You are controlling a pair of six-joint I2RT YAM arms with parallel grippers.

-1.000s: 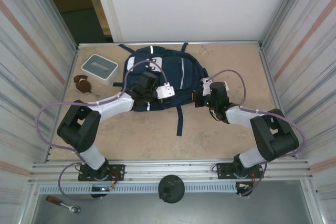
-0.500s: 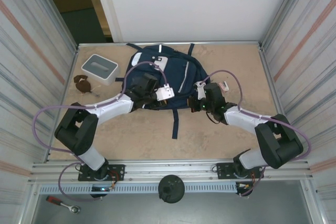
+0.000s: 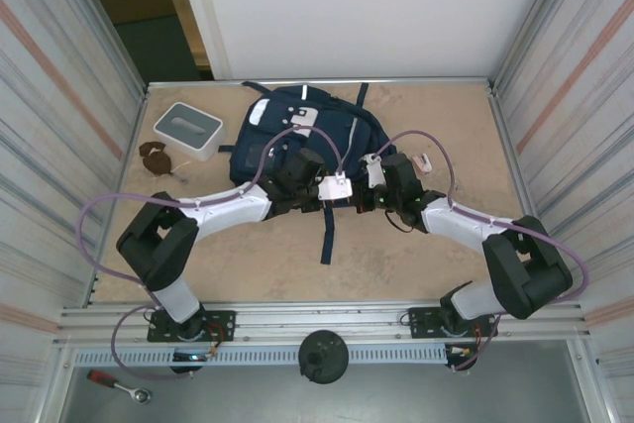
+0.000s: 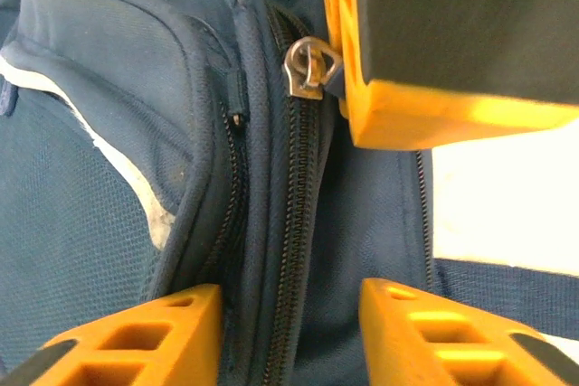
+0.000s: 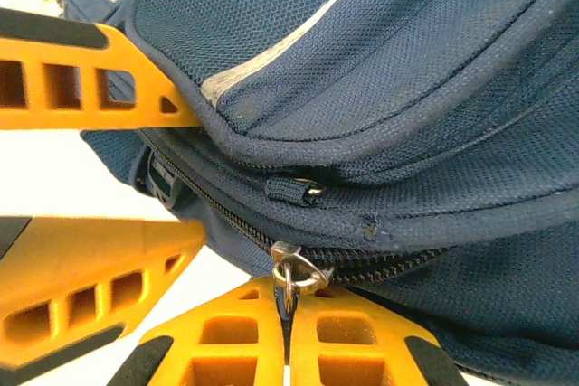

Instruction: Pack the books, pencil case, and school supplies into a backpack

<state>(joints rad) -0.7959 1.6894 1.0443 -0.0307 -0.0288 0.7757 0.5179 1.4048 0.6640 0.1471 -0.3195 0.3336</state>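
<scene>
The navy backpack [image 3: 307, 131] lies at the back middle of the table; in the wrist views its fabric [image 4: 109, 178] [image 5: 380, 70] is close up. My right gripper [image 3: 370, 195] [image 5: 286, 332] is shut on the metal zipper pull [image 5: 291, 273] at the backpack's near right edge. My left gripper [image 3: 353, 195] [image 4: 289, 314] is open, its fingers [image 4: 145, 336] standing either side of the closed zipper seam [image 4: 298, 223], just below the slider [image 4: 308, 65]. The books and pencil case are out of view.
A white-and-grey square box [image 3: 188, 130] sits at the back left, with a small brown object [image 3: 156, 157] beside it. A small white item [image 3: 426, 160] lies right of the backpack. A loose strap [image 3: 327, 230] trails toward the near side.
The backpack has shifted slightly. My left gripper has moved right along its near edge to meet the right gripper and has opened. The right gripper stays shut.
</scene>
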